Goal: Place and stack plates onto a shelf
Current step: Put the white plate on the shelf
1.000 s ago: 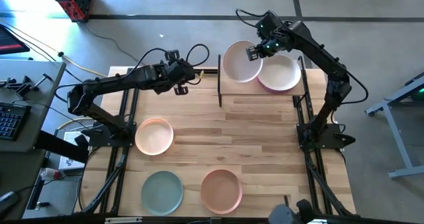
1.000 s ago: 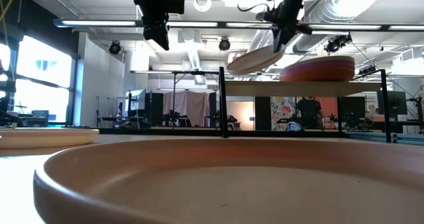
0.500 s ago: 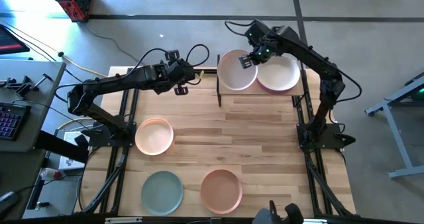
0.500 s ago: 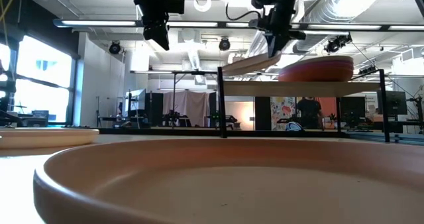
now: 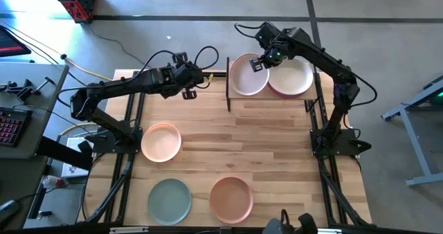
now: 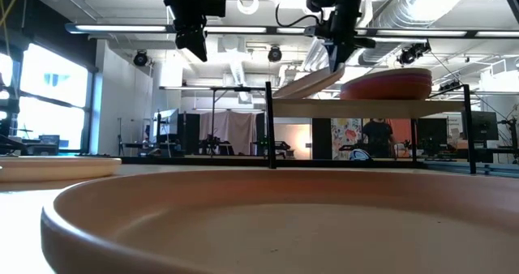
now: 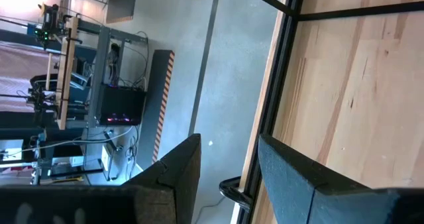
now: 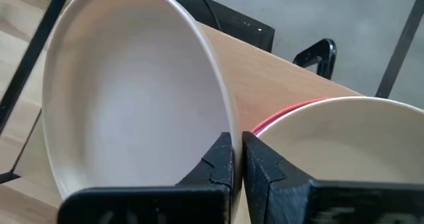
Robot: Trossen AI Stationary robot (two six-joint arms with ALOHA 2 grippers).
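My right gripper [image 5: 257,63] is shut on an off-white plate [image 5: 247,75], holding it tilted over the left half of the shelf [image 6: 373,108]. A stack of plates [image 5: 294,78] with a pale one on top sits on the shelf's right half. Three more plates lie on the table: peach [image 5: 161,141], sage green [image 5: 169,199] and salmon [image 5: 231,198]. My left gripper [image 5: 188,90] hangs open and empty above the table's far left part, to the left of the shelf. My right gripper pinches the off-white plate's rim [image 8: 228,118] between its two fingers, on the side next to the stack. The fingers come from above, pointing down. The plate slants, held side up, its opposite edge [image 6: 280,93] down by the shelf board; whether it touches, I cannot tell.
Thin black uprights [image 5: 229,88] stand at the shelf's ends. The salmon plate [image 6: 243,217] fills the low view's foreground. The wood between the shelf and the three table plates is bare. A keyboard and cables lie off the table's left side.
My right gripper has carried the off-white plate toward the table's left edge and down, from beside the stack to over the shelf's left half. The plate's low edge has sunk close to the shelf board. It has hardly moved in the last half second.
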